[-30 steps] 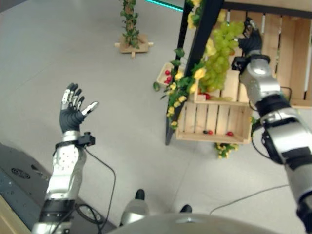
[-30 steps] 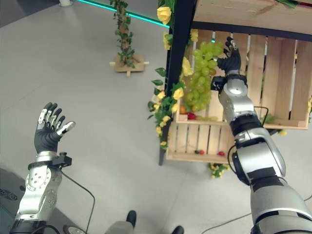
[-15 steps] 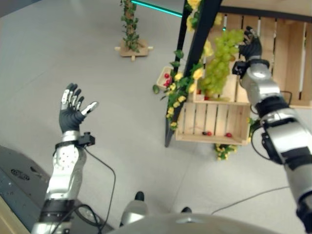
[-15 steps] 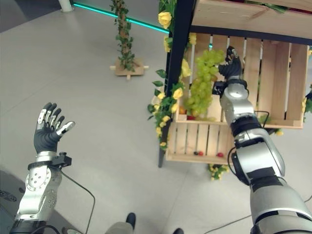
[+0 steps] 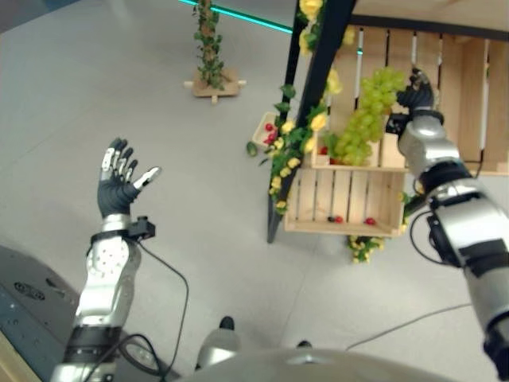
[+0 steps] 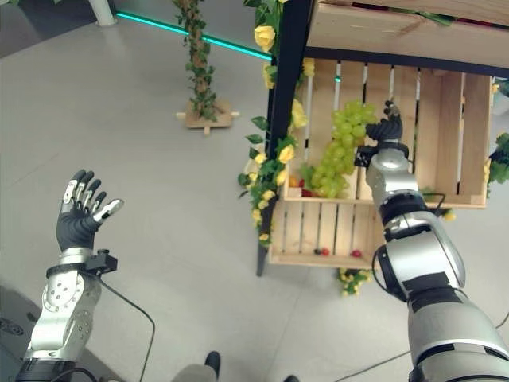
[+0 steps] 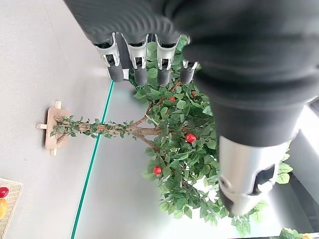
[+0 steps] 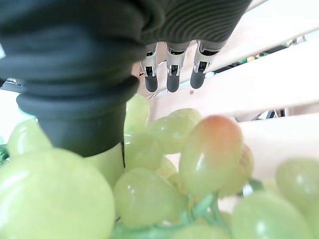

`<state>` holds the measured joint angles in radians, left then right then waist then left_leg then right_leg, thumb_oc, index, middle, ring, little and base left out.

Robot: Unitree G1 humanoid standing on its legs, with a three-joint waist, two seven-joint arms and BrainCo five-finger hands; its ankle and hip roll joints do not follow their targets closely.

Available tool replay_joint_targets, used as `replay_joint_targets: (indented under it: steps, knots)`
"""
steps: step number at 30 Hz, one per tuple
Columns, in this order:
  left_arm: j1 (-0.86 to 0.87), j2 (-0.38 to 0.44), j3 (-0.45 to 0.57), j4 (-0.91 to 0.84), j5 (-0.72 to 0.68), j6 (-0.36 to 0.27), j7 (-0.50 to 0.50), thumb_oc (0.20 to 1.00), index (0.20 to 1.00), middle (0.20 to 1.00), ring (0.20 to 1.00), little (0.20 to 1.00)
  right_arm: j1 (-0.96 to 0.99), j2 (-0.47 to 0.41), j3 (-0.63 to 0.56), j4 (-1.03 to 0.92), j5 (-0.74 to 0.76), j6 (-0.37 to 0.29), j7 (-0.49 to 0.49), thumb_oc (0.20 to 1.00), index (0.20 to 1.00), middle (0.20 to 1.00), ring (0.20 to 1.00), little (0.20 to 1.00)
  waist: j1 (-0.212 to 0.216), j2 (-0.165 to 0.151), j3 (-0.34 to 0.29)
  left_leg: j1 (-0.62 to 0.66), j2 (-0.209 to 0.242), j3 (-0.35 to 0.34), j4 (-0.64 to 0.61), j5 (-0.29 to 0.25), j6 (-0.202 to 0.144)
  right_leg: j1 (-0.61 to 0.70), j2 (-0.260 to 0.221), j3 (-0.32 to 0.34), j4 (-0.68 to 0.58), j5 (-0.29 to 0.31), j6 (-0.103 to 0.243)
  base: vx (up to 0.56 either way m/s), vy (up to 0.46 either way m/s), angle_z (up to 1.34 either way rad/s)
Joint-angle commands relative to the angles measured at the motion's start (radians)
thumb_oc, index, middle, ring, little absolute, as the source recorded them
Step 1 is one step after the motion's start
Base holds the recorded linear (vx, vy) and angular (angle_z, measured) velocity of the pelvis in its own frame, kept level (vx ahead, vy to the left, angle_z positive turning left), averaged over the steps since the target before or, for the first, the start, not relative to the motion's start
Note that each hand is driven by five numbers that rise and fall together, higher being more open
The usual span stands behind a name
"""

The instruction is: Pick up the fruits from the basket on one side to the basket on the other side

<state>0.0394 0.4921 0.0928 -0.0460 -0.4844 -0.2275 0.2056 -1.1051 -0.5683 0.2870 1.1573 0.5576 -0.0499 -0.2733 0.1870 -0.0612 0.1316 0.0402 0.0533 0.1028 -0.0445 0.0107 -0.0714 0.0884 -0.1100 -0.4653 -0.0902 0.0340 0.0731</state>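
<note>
The wooden crate stand [image 6: 374,167] holds one green grape bunch [image 6: 338,151], which the right hand [image 6: 384,131], fingers spread, is letting go; the bunch has sunk lower toward the crate shelf than a moment ago, so the transfer looks underway. The left hand [image 5: 119,179] hovers spread and empty. Three small red fruits [image 5: 350,220] lie below.

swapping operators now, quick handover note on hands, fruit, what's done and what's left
Right hand: raised at the wooden crate shelf, open at the green grapes, which lie beside it above the lower crate.
Left hand: open, idle, held up over the floor.
Small red fruits lie in the lower crate; a small basket with red fruit sits behind the flowers.
Done: grapes brought to the upper crate.
Left: finish letting go of the grapes in the upper crate, then the remaining fruit.
</note>
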Motion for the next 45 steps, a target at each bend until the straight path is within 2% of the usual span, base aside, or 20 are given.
replay_joint_targets:
  steps: [1,5,6,7,8,14,18,22,25,28,33,34,37,40,43,45]
  knots:
    - [0.021,0.074,-0.003,-0.051,0.025,-0.033,0.001,1.000,1.000,1.000,1.000,1.000,-0.162,-0.113,0.120,0.072,-0.137,-0.005,0.004,1.000,1.000,1.000,1.000,1.000,-0.016,-0.019,-0.042,-0.015,-0.080,0.025,-0.037,-0.031,0.042,-0.012,0.037,-0.015,0.074,-0.092,0.016,0.00,0.000,0.00]
    - [0.030,0.081,0.007,-0.053,0.039,-0.029,-0.009,1.000,1.000,1.000,1.000,1.000,-0.214,-0.196,0.263,0.055,-0.409,0.052,-0.004,1.000,1.000,1.000,1.000,1.000,-0.024,-0.024,-0.043,-0.018,-0.080,0.026,-0.038,-0.029,0.043,-0.015,0.038,-0.012,0.072,-0.088,0.018,0.00,0.000,0.00]
    - [0.030,0.081,0.008,-0.053,0.039,-0.029,-0.009,1.000,1.000,1.000,1.000,1.000,-0.214,-0.196,0.263,0.055,-0.409,0.052,-0.004,1.000,1.000,1.000,1.000,1.000,-0.024,-0.024,-0.043,-0.018,-0.080,0.026,-0.038,-0.029,0.043,-0.015,0.038,-0.013,0.072,-0.088,0.018,0.00,0.000,0.00]
    - [0.032,0.082,0.018,-0.055,0.051,-0.029,-0.012,1.000,1.000,1.000,1.000,1.000,-0.222,-0.238,0.316,-0.001,-0.526,0.061,-0.008,1.000,1.000,1.000,1.000,1.000,-0.027,-0.025,-0.044,-0.018,-0.080,0.025,-0.039,-0.030,0.043,-0.015,0.039,-0.013,0.071,-0.088,0.019,0.00,0.000,0.00]
    - [0.033,0.083,0.023,-0.054,0.073,-0.033,-0.027,1.000,1.000,1.000,1.000,1.000,-0.224,-0.331,0.381,-0.052,-0.712,0.084,-0.025,1.000,1.000,1.000,1.000,1.000,-0.028,-0.030,-0.049,-0.019,-0.080,0.023,-0.039,-0.032,0.042,-0.013,0.038,-0.018,0.070,-0.088,0.021,0.00,0.000,0.00]
    - [0.019,0.079,0.027,-0.036,0.131,-0.047,-0.042,1.000,1.000,1.000,1.000,1.000,-0.239,-0.512,0.597,-0.158,-1.291,0.184,0.009,1.000,1.000,1.000,1.000,1.000,-0.027,-0.035,-0.055,-0.017,-0.081,0.016,-0.039,-0.039,0.040,-0.008,0.038,-0.023,0.067,-0.092,0.025,0.01,-0.001,0.00]
    - [0.018,0.073,0.027,-0.027,0.146,-0.049,-0.046,1.000,1.000,1.000,1.000,1.000,-0.240,-0.552,0.668,-0.145,-1.475,0.206,0.068,1.000,1.000,1.000,1.000,1.000,-0.027,-0.044,-0.060,-0.015,-0.081,0.013,-0.039,-0.042,0.039,-0.002,0.038,-0.027,0.064,-0.093,0.024,0.01,-0.003,0.03]
    - [0.022,0.055,0.035,-0.024,0.166,-0.041,-0.047,1.000,1.000,1.000,1.000,1.000,-0.254,-0.568,0.699,-0.195,-1.563,0.207,0.101,1.000,1.000,1.000,1.000,1.000,-0.031,-0.046,-0.060,-0.012,-0.080,0.012,-0.040,-0.045,0.039,0.001,0.038,-0.025,0.061,-0.092,0.024,0.00,0.000,0.00]
    - [0.024,0.052,0.038,-0.024,0.173,-0.037,-0.054,1.000,1.000,1.000,1.000,1.000,-0.247,-0.582,0.714,-0.236,-1.608,0.198,0.135,1.000,1.000,1.000,1.000,1.000,-0.033,-0.048,-0.061,-0.010,-0.079,0.014,-0.040,-0.048,0.040,0.001,0.038,-0.024,0.062,-0.092,0.024,0.00,0.000,0.00]
    - [0.023,0.050,0.041,-0.022,0.173,-0.037,-0.052,1.000,1.000,1.000,1.000,1.000,-0.248,-0.581,0.698,-0.257,-1.604,0.204,0.130,1.000,1.000,1.000,1.000,1.000,-0.035,-0.049,-0.062,-0.008,-0.080,0.016,-0.040,-0.049,0.041,0.002,0.038,-0.021,0.062,-0.092,0.024,0.00,0.000,0.00]
    - [0.021,0.043,0.041,-0.023,0.172,-0.039,-0.050,1.000,1.000,1.000,1.000,1.000,-0.229,-0.570,0.621,-0.281,-1.511,0.201,0.096,1.000,1.000,1.000,1.000,1.000,-0.035,-0.050,-0.062,-0.007,-0.081,0.019,-0.039,-0.051,0.043,0.002,0.039,-0.015,0.062,-0.092,0.024,0.00,0.000,0.00]
    - [0.020,0.041,0.040,-0.023,0.171,-0.041,-0.049,1.000,1.000,1.000,1.000,1.000,-0.225,-0.561,0.601,-0.275,-1.477,0.200,0.086,1.000,1.000,1.000,1.000,1.000,-0.035,-0.048,-0.061,-0.006,-0.080,0.020,-0.039,-0.050,0.043,0.002,0.039,-0.015,0.063,-0.092,0.024,0.00,0.000,0.00]
    - [0.014,0.039,0.041,-0.024,0.156,-0.041,-0.044,1.000,1.000,1.000,1.000,1.000,-0.189,-0.497,0.478,-0.234,-1.240,0.180,0.052,1.000,1.000,1.000,1.000,1.000,-0.030,-0.047,-0.060,-0.006,-0.081,0.021,-0.039,-0.049,0.045,0.001,0.038,-0.015,0.065,-0.091,0.023,0.00,0.000,0.00]
    - [0.015,0.036,0.039,-0.022,0.132,-0.042,-0.035,1.000,1.000,1.000,1.000,1.000,-0.167,-0.430,0.366,-0.199,-0.954,0.117,0.014,1.000,1.000,1.000,1.000,1.000,-0.028,-0.051,-0.059,-0.005,-0.081,0.021,-0.039,-0.047,0.046,0.001,0.038,-0.014,0.064,-0.090,0.022,0.00,0.000,0.00]
    - [0.014,0.037,0.027,-0.032,0.118,-0.054,-0.044,1.000,1.000,1.000,1.000,1.000,-0.143,-0.418,0.388,-0.167,-0.857,0.052,0.025,1.000,1.000,1.000,1.000,1.000,-0.023,-0.051,-0.056,-0.003,-0.082,0.021,-0.039,-0.045,0.046,0.004,0.037,-0.018,0.064,-0.089,0.023,0.00,0.000,0.00]
    - [0.022,0.038,0.038,-0.037,0.120,-0.058,-0.042,1.000,1.000,1.000,1.000,1.000,-0.122,-0.427,0.384,-0.284,-0.828,0.022,0.039,1.000,1.000,1.000,1.000,1.000,-0.028,-0.047,-0.055,0.000,-0.081,0.023,-0.040,-0.045,0.045,0.004,0.036,-0.016,0.063,-0.088,0.024,0.00,0.000,0.00]
